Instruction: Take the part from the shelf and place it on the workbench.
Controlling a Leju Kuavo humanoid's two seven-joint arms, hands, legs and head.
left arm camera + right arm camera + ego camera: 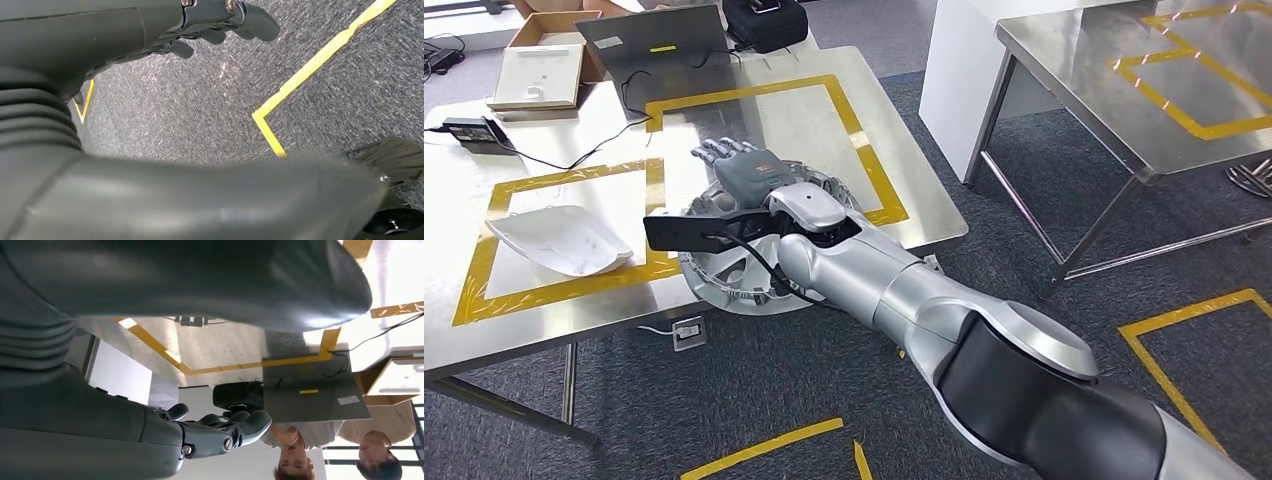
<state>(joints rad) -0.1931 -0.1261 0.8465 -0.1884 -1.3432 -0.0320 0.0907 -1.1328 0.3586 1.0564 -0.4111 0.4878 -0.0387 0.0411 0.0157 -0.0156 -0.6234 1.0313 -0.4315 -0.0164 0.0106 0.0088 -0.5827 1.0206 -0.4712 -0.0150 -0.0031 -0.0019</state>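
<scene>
A round silvery part (716, 286) with a ribbed rim lies flat on the steel workbench (904, 190), its near side hanging over the front edge. My right hand (746, 172) hovers over the part's far side with the fingers stretched out flat; whether it touches the part I cannot tell. In the right wrist view the right hand (220, 432) holds nothing, thumb and fingers apart above the bench top. My left hand (220, 25) hangs over the grey carpet, fingers loosely bent and holding nothing.
A white moulded shell (559, 240) lies in the left yellow-taped square. A laptop (659, 45), a black bag (766, 22), a cardboard box (539, 65) and a power adapter (469, 130) sit at the back. A second steel table (1144, 90) stands right. Two people (295, 450) are behind the bench.
</scene>
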